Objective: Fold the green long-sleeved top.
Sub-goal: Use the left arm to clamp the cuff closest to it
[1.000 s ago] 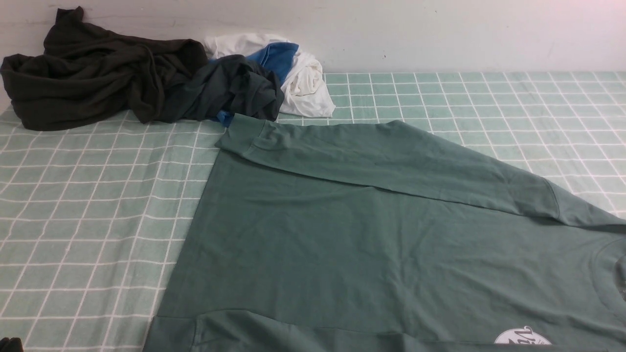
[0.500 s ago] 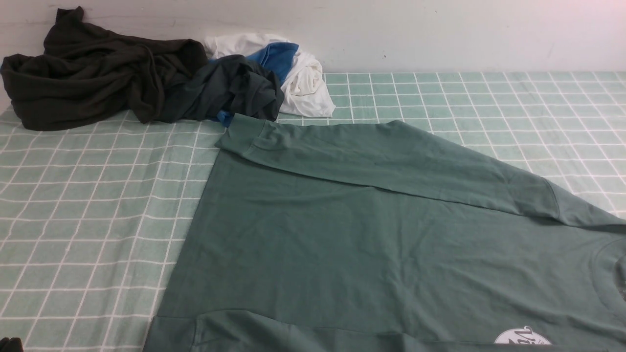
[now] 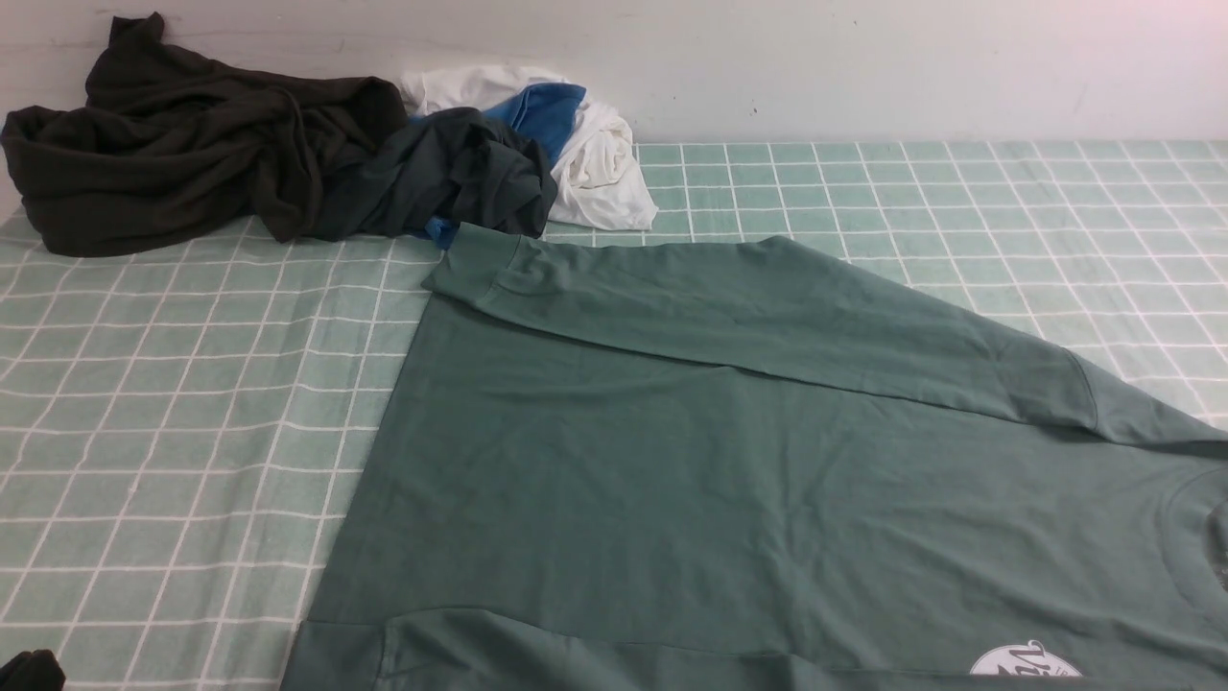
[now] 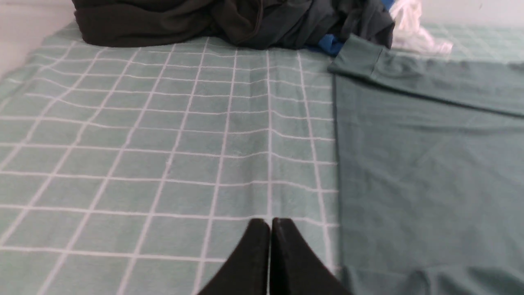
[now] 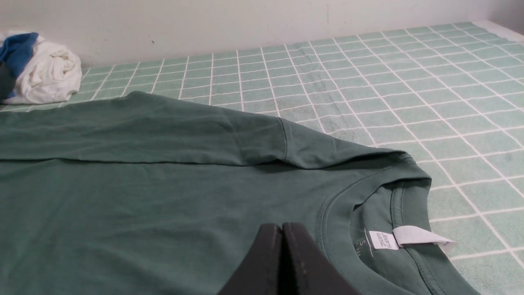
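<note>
My left gripper (image 4: 270,222), jaws pressed shut and empty, hangs over the bare checked sheet (image 4: 163,164) just beside the hem of the green top (image 4: 430,172). My right gripper (image 5: 281,226), also shut on nothing, hovers above the chest near the collar (image 5: 368,192). The top lies flat across the near right of the sheet — hem to the left, collar toward the right edge. The far sleeve (image 3: 767,307) is laid over the body and the near one looks tucked in too — the body folds, I judge, remain. A heap of other clothes (image 3: 240,163) sits at the far left corner.
</note>
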